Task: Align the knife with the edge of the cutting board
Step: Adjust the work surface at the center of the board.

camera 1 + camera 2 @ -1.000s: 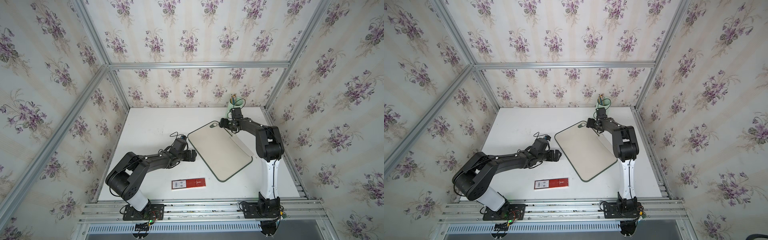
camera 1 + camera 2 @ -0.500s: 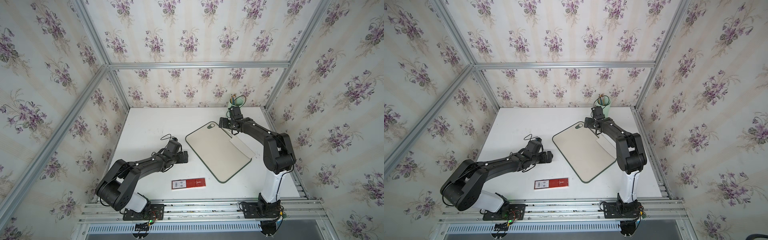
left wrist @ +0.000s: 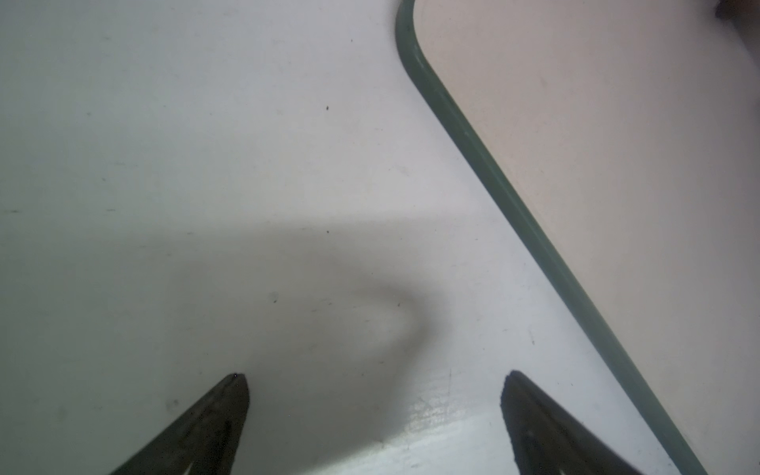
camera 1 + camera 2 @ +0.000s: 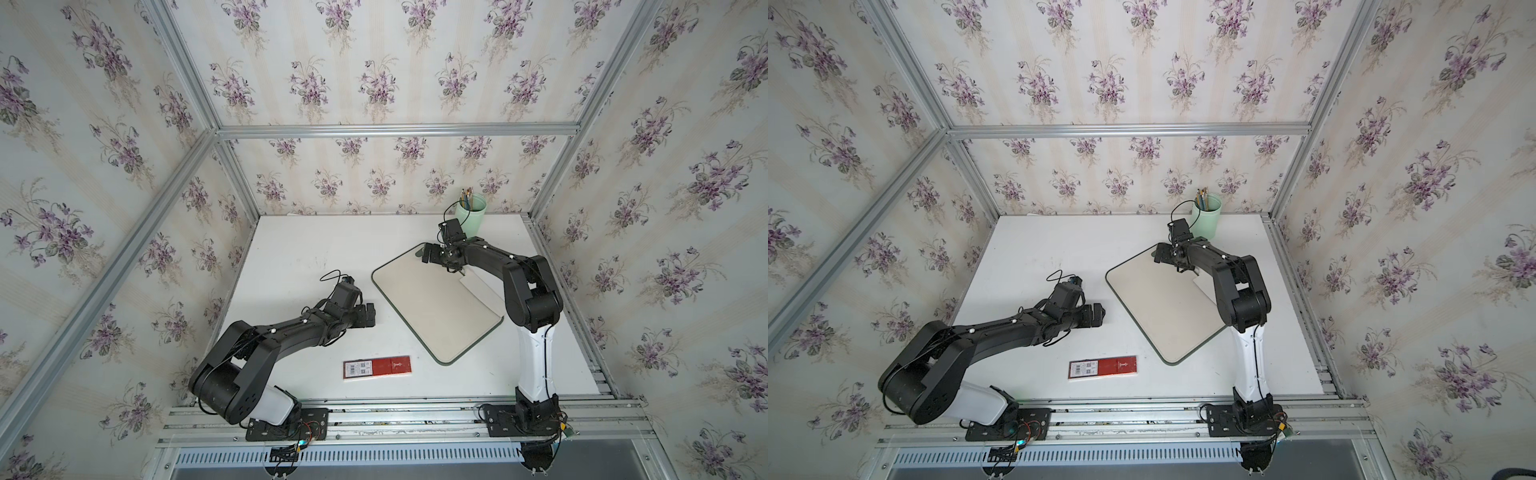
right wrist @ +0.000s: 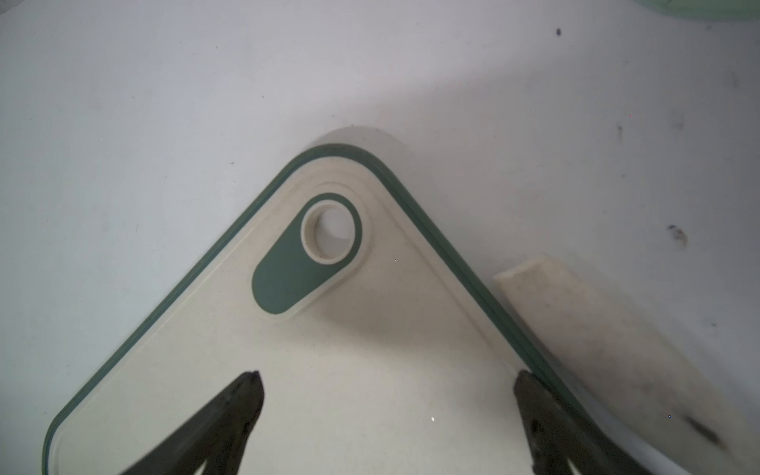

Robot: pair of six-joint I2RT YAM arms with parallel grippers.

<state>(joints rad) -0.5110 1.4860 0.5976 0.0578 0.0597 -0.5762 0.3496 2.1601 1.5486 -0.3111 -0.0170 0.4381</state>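
A: From above, the white worktop carries the cutting board, skewed at centre right of the frame with one corner pointing at the back wall. What else is out there?

B: A flat red-and-white package sits at lower centre, well apart from the board. A mint-green cup of pencils stands at upper right, near the board's far corner.

A: And the knife?

B: The knife lies on the worktop just beside the board's green rim, running along that edge. That's the board's right-hand side in a top view. One blunt cream end sits near the corner with the oval handle hole. Whether it touches the rim, I cannot tell.

A: From above I catch only a pale slice of blade. The right arm crosses over the rest.

B: Now the right tool. Its jaws are spread wide with nothing between them, and it hovers over the board's holed corner. One fingertip is right at the rim, on the knife's side.

A: Is it gripping the knife?

B: No, the knife lies outside the jaws.

A: And the left tool?

B: It's wide open too, and empty. It hangs low over bare worktop at centre frame, near the board's left edge but apart from it.
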